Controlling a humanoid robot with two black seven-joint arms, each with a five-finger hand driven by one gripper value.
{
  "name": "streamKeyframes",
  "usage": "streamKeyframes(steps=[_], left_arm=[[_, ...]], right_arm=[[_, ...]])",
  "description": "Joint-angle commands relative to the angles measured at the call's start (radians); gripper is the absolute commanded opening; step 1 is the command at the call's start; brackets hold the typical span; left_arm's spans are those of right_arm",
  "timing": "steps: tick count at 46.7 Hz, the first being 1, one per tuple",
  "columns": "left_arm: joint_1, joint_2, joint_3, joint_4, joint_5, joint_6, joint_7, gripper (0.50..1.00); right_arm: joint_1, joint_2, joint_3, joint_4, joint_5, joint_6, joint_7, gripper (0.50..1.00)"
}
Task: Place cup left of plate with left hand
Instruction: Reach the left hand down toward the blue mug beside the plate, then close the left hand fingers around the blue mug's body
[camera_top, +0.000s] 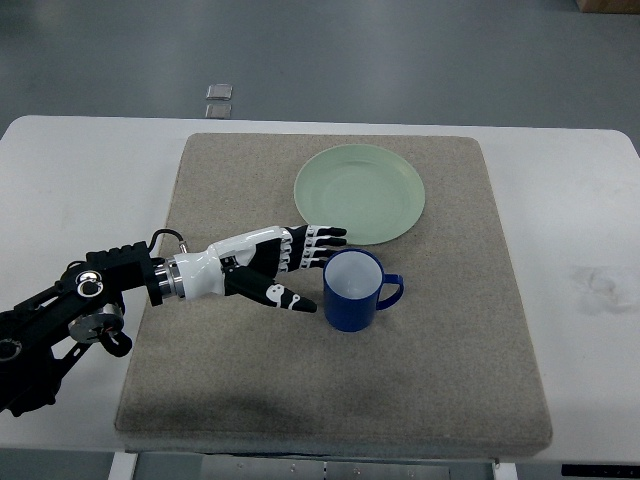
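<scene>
Blue cup (353, 291) just right of the left robot hand (275, 265), fingers spread, holding nothing.

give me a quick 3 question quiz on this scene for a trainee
1. True or false: the blue cup lies tipped on its side.
2. The cup's handle points toward: A) the left hand B) the picture's right C) the green plate
3. Fill in: cup and plate both sit on a ____ mat.

Key: 1 false, it stands upright. 2 B. 3 grey; the hand's fingers are open beside the cup, not closed around it.
</scene>
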Motion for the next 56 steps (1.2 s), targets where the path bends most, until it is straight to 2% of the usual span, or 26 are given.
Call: streamKeyframes(steps=[1, 56], left_arm=[[0.000, -0.002, 0.009, 0.000, 0.004, 0.000, -0.002, 0.999], [-0.048, -0.114, 0.043, 0.063, 0.077, 0.000, -0.005, 0.992]], right_arm=[[0.000, 0.000, 0.000, 0.000, 0.000, 0.000, 0.000, 0.932], [0.000, 0.000, 0.000, 0.000, 0.000, 0.000, 0.000, 0.932]])
